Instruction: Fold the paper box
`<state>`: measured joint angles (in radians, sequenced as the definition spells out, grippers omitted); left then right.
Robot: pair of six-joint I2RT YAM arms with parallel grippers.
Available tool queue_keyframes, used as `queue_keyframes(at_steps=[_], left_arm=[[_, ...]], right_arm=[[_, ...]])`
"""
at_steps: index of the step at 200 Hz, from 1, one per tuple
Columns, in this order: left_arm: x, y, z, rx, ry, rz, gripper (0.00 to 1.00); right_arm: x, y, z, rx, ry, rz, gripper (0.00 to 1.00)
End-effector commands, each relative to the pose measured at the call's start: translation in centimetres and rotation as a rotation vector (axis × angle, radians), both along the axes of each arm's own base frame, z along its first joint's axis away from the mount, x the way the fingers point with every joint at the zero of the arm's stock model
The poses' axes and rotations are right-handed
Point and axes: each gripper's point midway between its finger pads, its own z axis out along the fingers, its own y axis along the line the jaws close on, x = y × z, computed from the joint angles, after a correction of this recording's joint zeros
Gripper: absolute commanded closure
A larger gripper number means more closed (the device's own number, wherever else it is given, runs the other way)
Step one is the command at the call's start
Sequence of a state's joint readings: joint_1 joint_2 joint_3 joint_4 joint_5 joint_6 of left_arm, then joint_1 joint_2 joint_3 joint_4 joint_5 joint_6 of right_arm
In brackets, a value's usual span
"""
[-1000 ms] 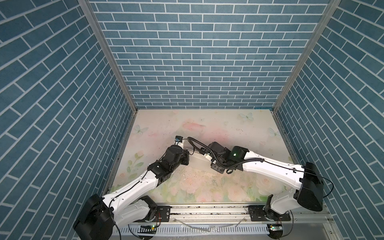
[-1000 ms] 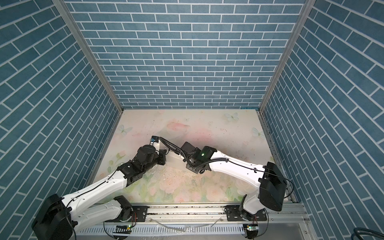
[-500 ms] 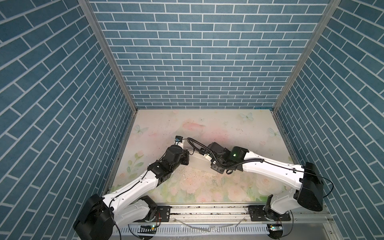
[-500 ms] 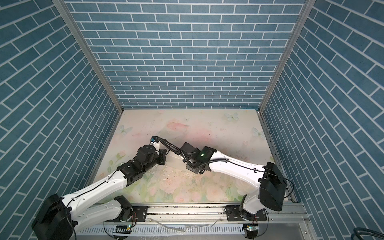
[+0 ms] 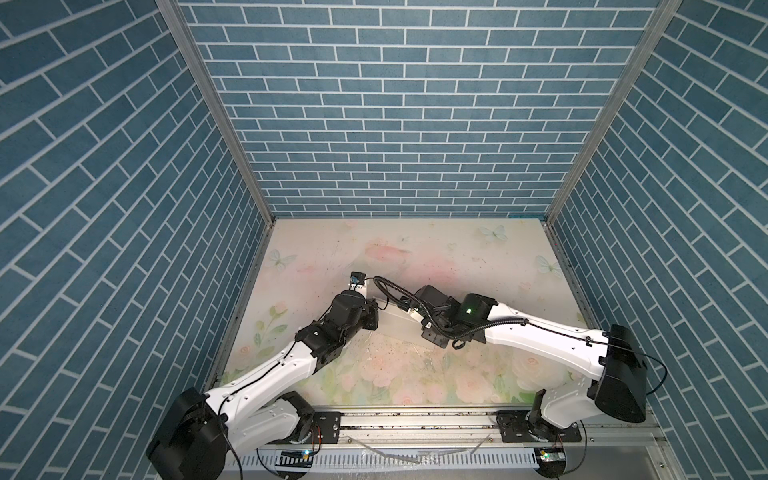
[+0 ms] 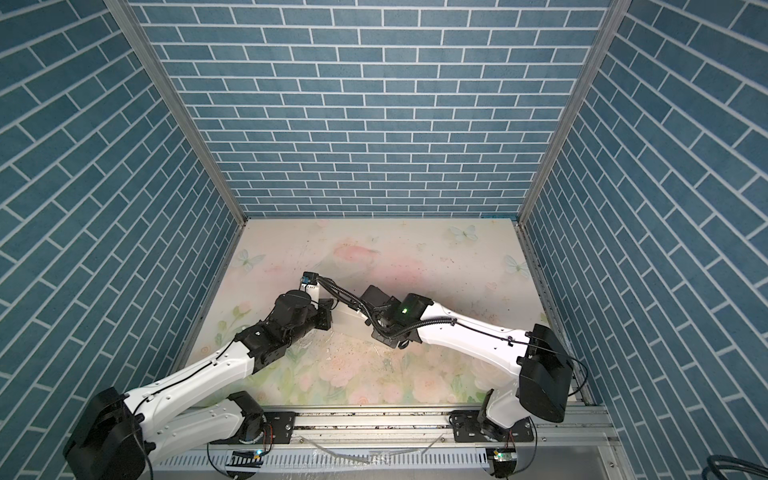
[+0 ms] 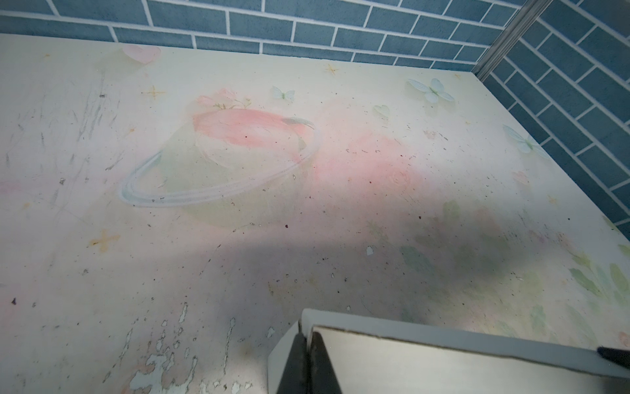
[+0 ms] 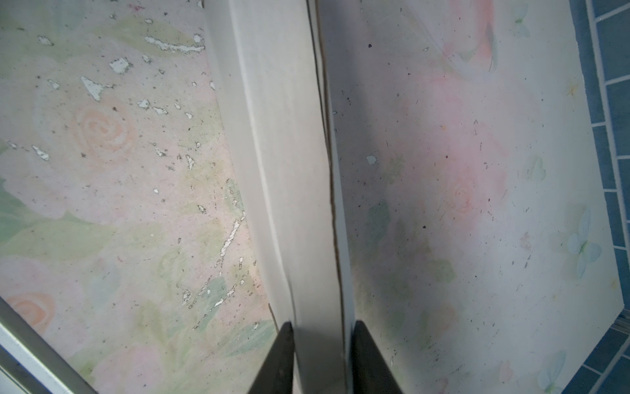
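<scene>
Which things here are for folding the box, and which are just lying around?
For the job:
paper box
left gripper, pinching its edge
right gripper, jaws either side of it

Just there:
flowery table
brick walls
metal rail in front

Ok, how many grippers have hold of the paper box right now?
1. The left gripper pinches a corner of the paper box, jaws shut on it. The right gripper straddles a folded wall, jaws still closing on it. No other gripper shows.
</scene>
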<state>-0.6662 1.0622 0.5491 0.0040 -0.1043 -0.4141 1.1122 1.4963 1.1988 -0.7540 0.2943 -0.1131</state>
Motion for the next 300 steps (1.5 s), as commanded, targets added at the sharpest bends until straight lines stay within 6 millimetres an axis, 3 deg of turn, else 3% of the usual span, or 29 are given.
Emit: queue_keyframes(at_steps=[1,300], left_arm=[[-4.5,1.5,-7.3,0.145,0.256,-0.063,0.90],[-5.7,1.6,-5.4,0.064,0.200,-0.090,0.56]], right_arm=[[-0.4,-0.1,-1.5,-0.024,0.016,0.006,0.72],[0.2,0.5,-2.7,-0.010,0.039,-0.113,0.81]])
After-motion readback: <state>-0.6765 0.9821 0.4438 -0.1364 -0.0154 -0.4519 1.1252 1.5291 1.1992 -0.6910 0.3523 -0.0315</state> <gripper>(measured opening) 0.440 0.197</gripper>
